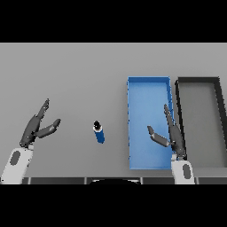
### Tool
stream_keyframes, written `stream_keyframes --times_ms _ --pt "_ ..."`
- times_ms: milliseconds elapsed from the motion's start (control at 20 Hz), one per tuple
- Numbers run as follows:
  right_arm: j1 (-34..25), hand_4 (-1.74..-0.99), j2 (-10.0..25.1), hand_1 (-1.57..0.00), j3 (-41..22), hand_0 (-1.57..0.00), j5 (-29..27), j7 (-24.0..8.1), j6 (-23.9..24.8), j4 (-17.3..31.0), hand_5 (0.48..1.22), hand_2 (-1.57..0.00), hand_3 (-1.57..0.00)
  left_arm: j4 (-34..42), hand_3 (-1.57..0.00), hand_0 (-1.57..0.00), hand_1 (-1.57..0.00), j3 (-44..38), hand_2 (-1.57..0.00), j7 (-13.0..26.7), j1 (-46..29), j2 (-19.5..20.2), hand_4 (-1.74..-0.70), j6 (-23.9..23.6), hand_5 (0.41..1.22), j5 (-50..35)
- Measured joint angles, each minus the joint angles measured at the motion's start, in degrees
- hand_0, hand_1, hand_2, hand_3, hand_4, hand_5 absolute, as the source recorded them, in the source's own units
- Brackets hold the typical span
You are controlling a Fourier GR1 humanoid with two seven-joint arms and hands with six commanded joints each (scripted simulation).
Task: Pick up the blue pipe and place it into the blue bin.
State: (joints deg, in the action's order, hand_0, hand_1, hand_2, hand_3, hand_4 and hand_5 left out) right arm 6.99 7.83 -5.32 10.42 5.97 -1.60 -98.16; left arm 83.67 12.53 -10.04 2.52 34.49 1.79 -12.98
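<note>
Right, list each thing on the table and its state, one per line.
Blue pipe: standing upright on the table, not held, left of the bin.
Blue bin: holds nothing.
Black bin: holds nothing.
Left robot hand: open, clear of the pipe.
Right robot hand: open, over the blue bin.

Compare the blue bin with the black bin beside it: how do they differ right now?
The blue bin has blue walls and a blue floor; the black bin has dark walls and a grey floor. The blue bin lies nearer the blue pipe, the black bin farther right. The right hand shows over the blue bin's right side, not the black bin's floor. Both are long, rectangular, open-topped and hold nothing.
</note>
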Motion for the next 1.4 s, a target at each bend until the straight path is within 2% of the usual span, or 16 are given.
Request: stream_keyframes --times_ms 50,200,300,400,500,550,600,750,800,850,950,1100,1250,1350,1400 --pt "-0.87 -1.192 0.29 0.00 0.27 0.00 0.08 -0.78 0.08 0.55 0.621 0.00 0.00 0.53 0.00 0.00 0.00 0.30 0.00 -0.94 -0.18 0.35 -0.98 1.29 0.584 -0.36" --pt "-0.05 -1.179 0.80 0.00 0.28 0.00 0.17 0.72 0.01 -0.29 0.616 0.00 0.00 5.25 0.00 0.00 0.00 1.90 0.00 -2.54 -3.59 4.21 -1.03 6.11 0.549 -0.99" --pt "-1.06 -1.174 0.44 0.00 -0.16 0.00 0.39 -0.47 -0.26 0.65 0.616 0.00 0.00 7.36 0.00 0.00 0.00 4.72 0.00 -0.90 -3.49 3.60 -1.07 8.19 0.522 -0.51" --pt "-0.21 -1.164 0.40 0.00 -0.46 0.00 0.64 0.40 -0.32 0.04 0.617 0.00 0.00 9.03 0.00 0.00 0.00 7.92 0.00 2.07 -3.89 2.24 -1.11 9.61 0.497 0.22" --pt "-0.61 -1.182 0.29 0.00 -0.43 0.00 0.87 -0.90 -0.07 0.36 0.618 0.00 0.00 11.47 0.00 0.00 0.00 10.22 0.00 3.40 -4.77 1.71 -1.13 9.38 0.475 2.00" --pt "-0.24 -1.189 0.19 0.00 -0.50 0.00 0.52 -0.55 -0.23 -0.44 0.619 0.00 0.00 11.87 0.00 0.00 0.00 11.53 0.00 4.46 -5.17 1.28 -1.14 9.34 0.464 3.22" --pt "0.50 -1.195 0.41 0.00 -0.12 0.00 0.29 -0.58 -0.19 -0.54 0.617 0.00 0.00 11.94 0.00 0.00 0.00 12.76 0.00 5.79 -4.84 0.25 -1.14 9.19 0.455 4.12" --pt "0.46 -1.213 0.34 0.00 0.00 0.00 -0.16 -0.83 -0.39 -0.67 0.625 0.00 0.00 10.49 0.00 0.00 0.00 14.74 0.00 5.85 -3.83 -1.95 -1.15 9.95 0.451 5.34" --pt "-0.14 -1.218 -0.04 0.00 -0.30 0.00 0.00 -0.91 -0.37 -0.48 0.627 0.00 0.00 9.07 0.00 0.00 0.00 15.54 0.00 6.69 -2.51 -4.08 -1.15 9.30 0.452 6.21" --pt "0.44 -1.217 0.05 0.00 -0.16 0.00 -0.37 -0.30 -0.58 -0.82 0.626 0.00 0.00 8.99 0.00 0.00 0.00 16.23 0.00 5.98 -2.17 -5.32 -1.15 9.11 0.456 6.64" --pt "0.51 -1.211 0.04 0.00 -0.15 0.00 -0.19 -1.39 -0.44 -0.91 0.622 0.00 0.00 6.82 0.00 0.00 0.00 16.77 0.00 4.95 -0.18 -7.54 -1.16 8.63 0.460 7.76" --pt "1.36 -1.205 0.26 0.00 -0.22 0.00 -0.13 -1.36 -0.67 -1.49 0.625 0.00 0.00 3.86 0.00 0.00 0.00 17.66 0.00 6.26 2.57 -12.21 -1.14 7.32 0.460 8.36" --pt "0.95 -1.215 0.86 0.00 0.65 0.00 -0.62 -1.26 -0.61 -1.16 0.637 0.00 0.00 0.14 0.00 0.00 0.00 18.24 0.00 5.05 4.58 -14.72 -1.10 7.20 0.448 9.57" --pt "0.35 -1.222 0.68 0.00 0.90 0.00 -1.09 -1.12 -0.62 -0.93 0.642 0.00 0.00 -2.67 0.00 0.00 0.00 18.91 0.00 6.52 6.65 -16.40 -1.06 5.77 0.425 11.95" --pt "1.18 -1.221 1.03 0.00 0.77 0.00 -1.19 -0.41 -1.17 -1.19 0.645 0.00 0.00 -3.05 0.00 0.00 0.00 19.44 0.00 5.38 6.09 -16.62 -1.05 5.19 0.418 13.01"
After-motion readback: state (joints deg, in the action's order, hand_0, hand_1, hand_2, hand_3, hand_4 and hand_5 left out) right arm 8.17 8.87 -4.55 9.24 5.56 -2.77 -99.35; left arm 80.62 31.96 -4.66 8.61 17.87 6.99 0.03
